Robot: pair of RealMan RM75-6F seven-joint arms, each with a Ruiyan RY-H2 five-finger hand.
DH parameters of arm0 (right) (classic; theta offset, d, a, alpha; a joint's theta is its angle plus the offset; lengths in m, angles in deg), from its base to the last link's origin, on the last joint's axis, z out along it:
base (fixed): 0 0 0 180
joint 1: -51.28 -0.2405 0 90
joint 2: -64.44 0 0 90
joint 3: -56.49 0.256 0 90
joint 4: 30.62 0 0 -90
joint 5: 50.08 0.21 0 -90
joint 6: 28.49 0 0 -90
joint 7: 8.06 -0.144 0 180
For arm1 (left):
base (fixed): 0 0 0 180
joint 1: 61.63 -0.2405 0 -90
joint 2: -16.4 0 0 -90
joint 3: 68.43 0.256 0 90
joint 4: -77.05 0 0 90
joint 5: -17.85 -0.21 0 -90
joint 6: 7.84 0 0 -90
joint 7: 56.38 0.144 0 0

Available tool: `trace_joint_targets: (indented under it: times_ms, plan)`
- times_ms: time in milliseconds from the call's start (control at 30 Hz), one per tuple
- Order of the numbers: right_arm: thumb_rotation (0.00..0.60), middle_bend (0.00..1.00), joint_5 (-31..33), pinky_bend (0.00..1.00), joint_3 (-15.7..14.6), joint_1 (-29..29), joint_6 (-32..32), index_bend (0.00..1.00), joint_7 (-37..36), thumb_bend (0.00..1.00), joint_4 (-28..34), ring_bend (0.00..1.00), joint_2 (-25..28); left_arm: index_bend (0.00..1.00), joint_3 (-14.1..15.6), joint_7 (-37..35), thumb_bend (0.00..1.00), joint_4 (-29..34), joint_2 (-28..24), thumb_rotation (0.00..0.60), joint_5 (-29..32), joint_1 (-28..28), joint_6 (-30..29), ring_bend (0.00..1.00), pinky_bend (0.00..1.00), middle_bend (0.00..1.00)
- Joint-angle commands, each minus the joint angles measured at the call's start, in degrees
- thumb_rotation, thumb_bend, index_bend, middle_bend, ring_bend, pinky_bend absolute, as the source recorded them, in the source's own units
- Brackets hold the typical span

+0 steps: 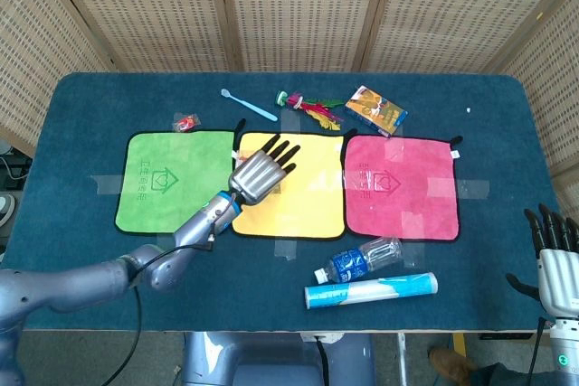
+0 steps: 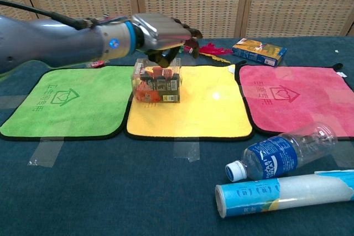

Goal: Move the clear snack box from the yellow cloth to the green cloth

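As seen from the head view, the left robot hand [image 1: 261,172] hovers over the left part of the yellow cloth [image 1: 294,196], fingers extended and slightly apart, covering the clear snack box beneath it; whether it touches the box cannot be told here. The right robot hand [image 1: 556,255] shows at the desk's lower right edge, fingers straight and apart, holding nothing. The green cloth [image 1: 172,181] lies just left of the yellow one, a pink cloth [image 1: 403,185] to its right. A water bottle [image 1: 359,259] and a white tube [image 1: 371,290] lie near the front of the desk [image 1: 81,115].

From the chest view, the left robot hand [image 2: 162,34] sits just above the clear snack box [image 2: 157,83], fingers curved loosely over its top, not clasping it. The box stands upright at the yellow cloth's [image 2: 210,109] back left corner, long axis running left to right. A toothbrush [image 1: 248,104], feathered toy [image 2: 210,48] and carton [image 2: 259,51] lie behind.
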Motion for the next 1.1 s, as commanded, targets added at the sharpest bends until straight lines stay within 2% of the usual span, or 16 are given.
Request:
trace_joint_targets:
  times_ms: [33,133,333,433,533,800,900,1100]
  plan:
    - [0.600,0.00,0.54,0.00,0.14,-0.10,-0.42,0.00,-0.49,0.00,-0.43,0.00,-0.06,0.26,2.01,4.71,1.00,-8.30,7.18,0.600,9.12,7.36,1.84,0.02,0.00,0.01]
    - [0.600,0.00,0.65,0.00,0.16,-0.06,-0.40,0.00,-0.94,0.00,-0.56,0.00,0.00,0.30,3.72,5.66,1.00,-12.52,10.53,0.600,12.41,10.00,2.10,0.06,0.02,0.06]
    - [0.600,0.00,1.03,0.00,0.19,0.07,-0.50,0.00,-1.89,0.00,-0.86,0.00,0.18,0.37,6.42,6.74,1.00,-19.58,15.47,0.600,15.05,13.48,2.18,0.11,0.09,0.13]
    - [0.600,0.00,1.14,0.00,0.15,0.08,-0.69,0.00,-2.42,0.00,-1.12,0.00,0.28,0.38,7.28,7.73,1.00,-20.96,16.49,0.600,17.02,14.24,1.66,0.13,0.11,0.15]
    - [0.600,0.00,1.13,0.00,0.11,0.13,-0.71,0.00,-2.84,0.00,-1.29,0.00,0.35,0.40,8.88,10.15,1.00,-21.40,16.64,0.600,17.34,15.20,-0.02,0.14,0.11,0.17]
    - [0.600,0.00,0.84,0.00,-0.01,0.20,-0.53,0.00,-3.34,0.00,-1.28,0.00,0.51,0.43,9.90,13.74,1.00,-19.55,15.82,0.600,21.58,16.56,-2.87,0.16,0.11,0.19]
    - [0.600,0.00,0.83,0.00,-0.06,0.16,-0.66,0.00,-3.50,0.00,-1.19,0.00,0.59,0.45,11.54,16.93,1.00,-19.03,15.23,0.600,23.91,16.91,-3.87,0.17,0.12,0.21]
    - [0.600,0.00,1.03,0.00,-0.02,0.09,-0.88,0.00,-3.79,0.00,-1.28,0.00,0.64,0.53,13.14,21.11,1.00,-17.51,14.00,0.600,26.39,17.96,-5.90,0.24,0.19,0.30]
